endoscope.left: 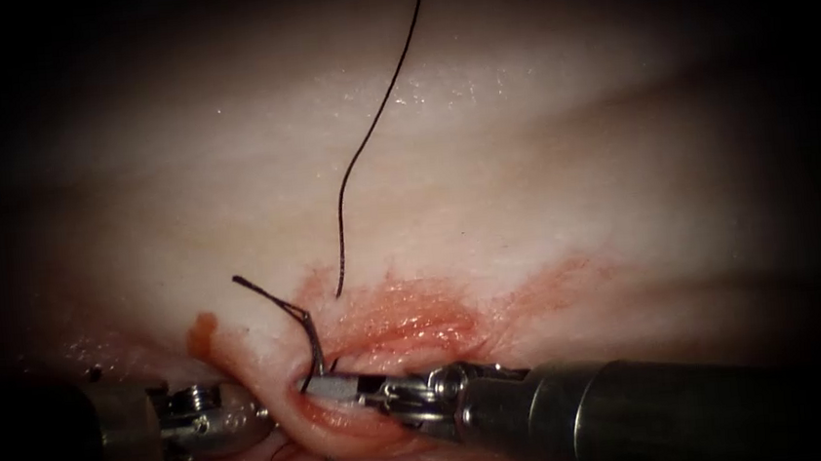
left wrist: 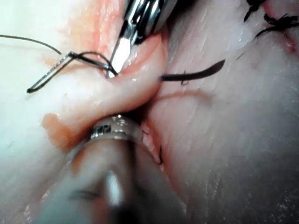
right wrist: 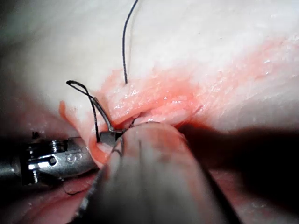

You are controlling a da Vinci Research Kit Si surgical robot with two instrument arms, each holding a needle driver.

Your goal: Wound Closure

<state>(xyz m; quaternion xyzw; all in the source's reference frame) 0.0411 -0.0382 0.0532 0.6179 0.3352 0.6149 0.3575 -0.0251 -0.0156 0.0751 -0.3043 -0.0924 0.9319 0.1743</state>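
Observation:
The cut (endoscope.left: 390,344) in the tissue (endoscope.left: 524,182) lies open, with red fluid (endoscope.left: 417,313) along it. My right tool (endoscope.left: 315,387) reaches into the cut, jaws shut on the curved needle (endoscope.left: 314,346) near its tail. The needle runs through the left lip of the cut, and its point (left wrist: 201,72) comes out on the far side of that lip. My left tool (endoscope.left: 254,417) presses against the outside of the folded left lip (endoscope.left: 275,368). From the needle's tail, dark thread (endoscope.left: 356,161) loops out to the left and trails upward.
Dark knots of earlier stitches (left wrist: 275,21) sit further along the cut. A small orange-red blob (endoscope.left: 201,330) marks the tissue just left of the folded lip. Both shafts lie low along the near edge.

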